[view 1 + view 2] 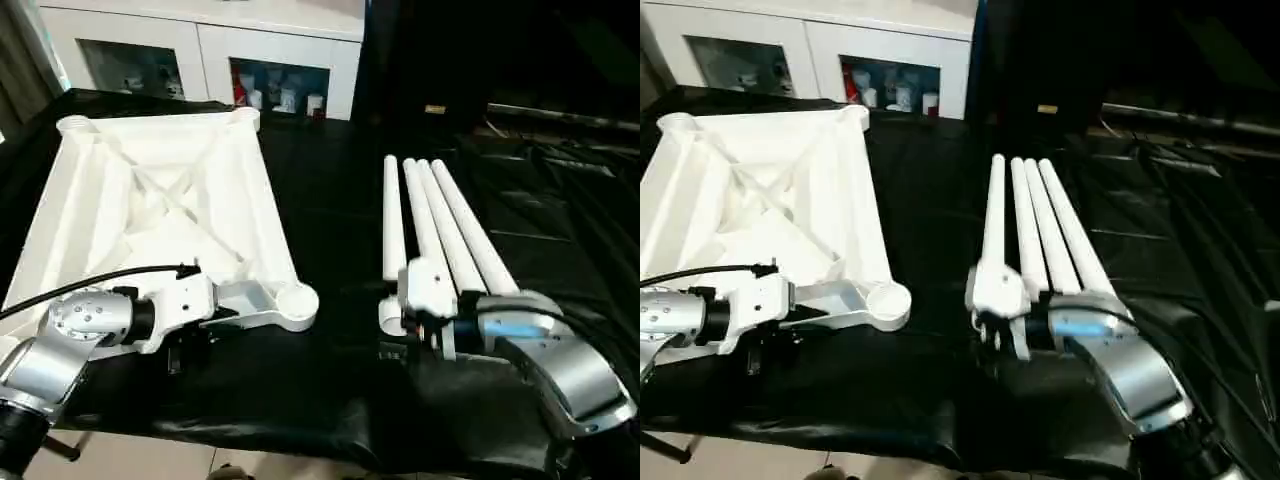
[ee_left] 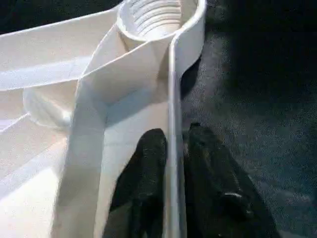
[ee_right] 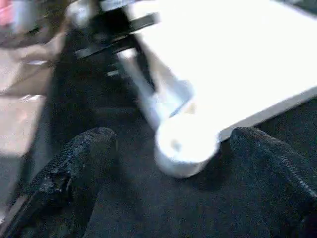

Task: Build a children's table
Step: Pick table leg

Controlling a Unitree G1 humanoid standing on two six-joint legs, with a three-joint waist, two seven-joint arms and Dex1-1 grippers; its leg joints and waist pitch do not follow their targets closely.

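The children's table top (image 1: 275, 220) lies upside down at the left on the black cloth, its ribbed underside up. A round corner socket (image 1: 298, 303) is at its near right corner. My left gripper (image 2: 174, 131) is at the near rim beside that socket. One black finger (image 2: 146, 168) is inside the rim and the other outside, both pressed against it. Several white tube legs (image 1: 440, 220) lie side by side at the right. My right gripper (image 1: 398, 340) stands wide open at their near ends, holding nothing. In its wrist view the corner socket (image 3: 185, 146) lies ahead between the fingers (image 3: 84, 163).
The black-covered work table (image 1: 330, 200) ends just in front of my arms. A white cabinet (image 1: 200, 50) with glass doors stands behind it. A black cable (image 1: 100, 280) arcs over my left forearm. Dark gear lies at the far right.
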